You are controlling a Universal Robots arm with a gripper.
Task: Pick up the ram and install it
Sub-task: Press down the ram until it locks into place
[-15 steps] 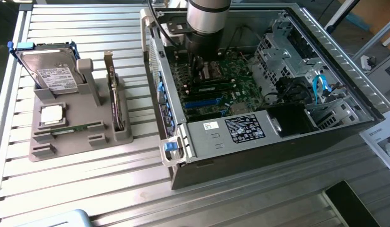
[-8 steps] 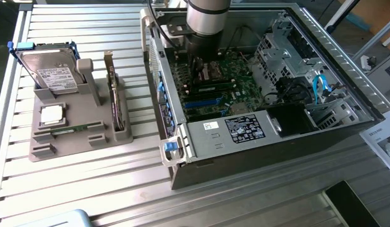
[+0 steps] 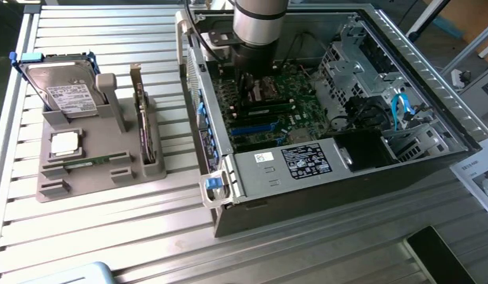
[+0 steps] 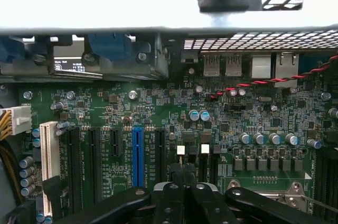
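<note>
Treating the ram as light, stiff and fragile, judging by its thin board. Likely to snap or crack under bending or twisting; likely to slip out of hard pads if pinched only at a corner.

**Where to take hold**
- Grip across the two flat faces, near the middle of the long upper edge.
- Keep pads off the contact edge that seats in a slot.
- Avoid pressing on the small chips, whose detail cannot be made out here.
- Lift straight out of the slot, without levering against the slot walls.

**Appearance**
- Thin, long, narrow green strip, seen nearly edge-on.
- Much lower than the card standing upright at the holder's edge nearest the case.
- Much slimmer than the silver drive standing at the holder's far corner.

**Position**
- Stands in the board's slot under the closed fingers; another stick sits in a low slot of the grey holder, between the drive and the holder's near edge, parallel to that edge.
- Holder on the slatted table, toward the exterior view's left edge, just beside the open case.
- Holder well apart from the gripper.

**Gripper state**
- Gripper fully closed, fingers pressed together, nothing seen between them.
- Hangs inside the case, low above the motherboard, close to the row of expansion slots and the blue slot.
- Contact with the board cannot be told.
- Pick-up judged already done.
</note>
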